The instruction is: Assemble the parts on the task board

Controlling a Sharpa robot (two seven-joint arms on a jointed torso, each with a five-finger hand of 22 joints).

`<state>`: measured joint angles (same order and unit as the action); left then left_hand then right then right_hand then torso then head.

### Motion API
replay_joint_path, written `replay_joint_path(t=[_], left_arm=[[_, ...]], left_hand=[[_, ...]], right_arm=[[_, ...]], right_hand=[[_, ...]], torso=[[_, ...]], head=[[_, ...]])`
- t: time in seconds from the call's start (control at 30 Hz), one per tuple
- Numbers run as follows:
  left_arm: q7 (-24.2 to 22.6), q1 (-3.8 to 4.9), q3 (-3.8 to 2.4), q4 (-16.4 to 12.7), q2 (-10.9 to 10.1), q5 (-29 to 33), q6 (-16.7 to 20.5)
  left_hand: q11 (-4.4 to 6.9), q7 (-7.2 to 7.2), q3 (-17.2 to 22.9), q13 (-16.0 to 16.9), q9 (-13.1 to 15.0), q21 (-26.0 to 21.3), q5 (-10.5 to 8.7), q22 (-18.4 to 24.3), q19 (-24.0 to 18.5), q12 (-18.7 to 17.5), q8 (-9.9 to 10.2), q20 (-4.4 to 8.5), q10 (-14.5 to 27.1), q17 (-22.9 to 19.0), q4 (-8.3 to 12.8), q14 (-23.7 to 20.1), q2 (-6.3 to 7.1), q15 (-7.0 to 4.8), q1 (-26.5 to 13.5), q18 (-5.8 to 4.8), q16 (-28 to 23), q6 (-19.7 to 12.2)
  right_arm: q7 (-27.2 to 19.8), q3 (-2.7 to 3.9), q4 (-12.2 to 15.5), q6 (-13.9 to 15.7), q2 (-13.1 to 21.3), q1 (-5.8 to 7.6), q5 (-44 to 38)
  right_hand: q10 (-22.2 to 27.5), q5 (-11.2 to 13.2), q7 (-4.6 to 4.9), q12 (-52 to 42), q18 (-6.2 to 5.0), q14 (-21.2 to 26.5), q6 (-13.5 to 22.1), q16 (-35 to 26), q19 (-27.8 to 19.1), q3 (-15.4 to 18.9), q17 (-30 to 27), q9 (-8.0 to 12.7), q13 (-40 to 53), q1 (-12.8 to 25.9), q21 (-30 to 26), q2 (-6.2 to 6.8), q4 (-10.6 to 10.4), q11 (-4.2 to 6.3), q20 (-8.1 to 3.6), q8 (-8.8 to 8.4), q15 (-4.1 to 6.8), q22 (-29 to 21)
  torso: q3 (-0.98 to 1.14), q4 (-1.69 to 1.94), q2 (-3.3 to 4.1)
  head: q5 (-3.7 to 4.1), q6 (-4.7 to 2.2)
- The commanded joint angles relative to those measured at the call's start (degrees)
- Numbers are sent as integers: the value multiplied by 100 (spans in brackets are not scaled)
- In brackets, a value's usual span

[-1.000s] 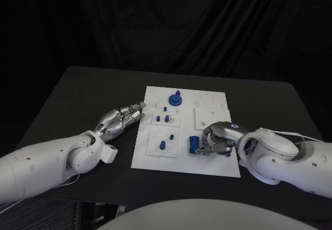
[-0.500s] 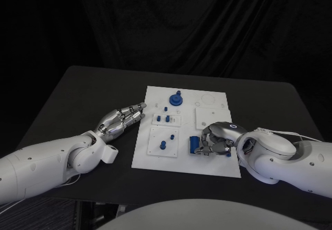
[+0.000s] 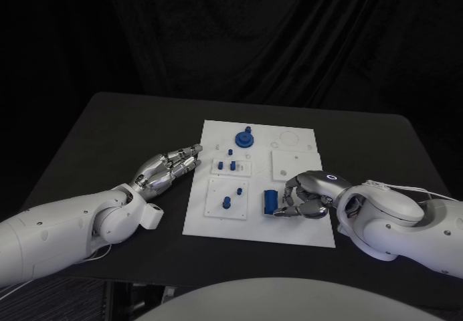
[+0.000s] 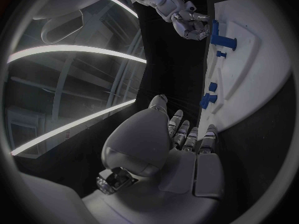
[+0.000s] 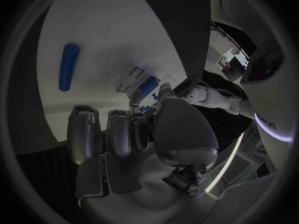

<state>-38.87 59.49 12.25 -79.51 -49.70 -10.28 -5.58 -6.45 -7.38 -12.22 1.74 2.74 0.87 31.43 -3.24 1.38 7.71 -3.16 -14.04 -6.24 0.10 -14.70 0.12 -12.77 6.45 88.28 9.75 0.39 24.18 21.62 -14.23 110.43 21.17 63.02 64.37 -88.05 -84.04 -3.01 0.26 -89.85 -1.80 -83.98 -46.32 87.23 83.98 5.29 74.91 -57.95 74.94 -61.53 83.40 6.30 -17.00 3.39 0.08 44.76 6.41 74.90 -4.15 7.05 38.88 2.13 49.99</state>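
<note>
Head view shows your right hand (image 3: 301,199) over the near right part of the white board (image 3: 299,231), fingers curled in and apparently gripping nothing, with the blue cylinder (image 3: 271,201) lying flat just beside them. Your left hand (image 3: 170,168) rests with fingers apart and empty at the board's left edge. Open the right fingers, straddle the cylinder across its width, and close evenly so it doesn't roll.

Black table (image 3: 126,127), white task board (image 3: 294,234) flat at its middle, long sides running toward far edge
</note>
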Motion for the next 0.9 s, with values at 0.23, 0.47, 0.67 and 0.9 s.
replay_joint_path(t=[0.23, 0.47, 0.67, 0.9], left_arm=[[-241, -16, -5, -27, -13, 18, 11], [-286, -16, -5, -46, -31, 18, 66], [-308, -17, -5, -25, -12, 18, 77], [-307, -21, -5, -4, 14, 18, 60]], left_hand=[[-58, -48, 21, 3, 0, 28, 32, 2, 16, 16, -10, -22, -11, -10, -1, -12, -1, 45, 49, 67, -39, 9], [-62, -52, 25, 10, 6, 34, 47, -11, 26, 48, -21, -23, -39, -10, 13, -12, 15, 44, 68, 70, -39, 55], [-63, -52, 26, 11, 6, 36, 49, -16, 29, 53, -23, -22, -44, -10, 15, -12, 17, 44, 72, 71, -39, 59], [-65, -53, 27, 10, 5, 36, 52, -13, 29, 52, -23, -21, -45, -10, 18, -12, 21, 48, 77, 71, -39, 54]], right_arm=[[-199, 2, 287, 441, 709, 342, -39], [15, -3, 300, 187, 1120, 429, -2], [115, -6, 240, 20, 1297, 433, 147], [441, -8, 204, -282, 1290, 359, 196]], right_hand=[[-596, 21, 106, -15, 37, -501, -232, 81, 354, 199, 979, 761, 1506, 1264, 124, 35, -3, -72, 3, -886, -31, 1319], [-596, -2213, 171, -15, 41, -498, -509, 81, 360, -35, 970, 1302, 1506, 446, 154, -710, 210, -143, 70, -1525, -95, 1326], [-596, -2523, 383, -15, 46, -499, -472, 86, 365, -170, 978, 2130, 1506, -346, 175, -739, 150, -323, 224, -2422, -250, 1332], [-596, -3087, 281, -15, 43, -494, -825, 79, 362, -246, 954, 2108, 1506, -699, 171, -678, 272, -236, 188, -2285, -191, 1330]], torso=[[5, -5, -5], [-12, 12, -20], [-15, -23, -5], [-13, -9, 0]], head=[[44, 1], [18, 1], [-36, 1], [41, 1]])
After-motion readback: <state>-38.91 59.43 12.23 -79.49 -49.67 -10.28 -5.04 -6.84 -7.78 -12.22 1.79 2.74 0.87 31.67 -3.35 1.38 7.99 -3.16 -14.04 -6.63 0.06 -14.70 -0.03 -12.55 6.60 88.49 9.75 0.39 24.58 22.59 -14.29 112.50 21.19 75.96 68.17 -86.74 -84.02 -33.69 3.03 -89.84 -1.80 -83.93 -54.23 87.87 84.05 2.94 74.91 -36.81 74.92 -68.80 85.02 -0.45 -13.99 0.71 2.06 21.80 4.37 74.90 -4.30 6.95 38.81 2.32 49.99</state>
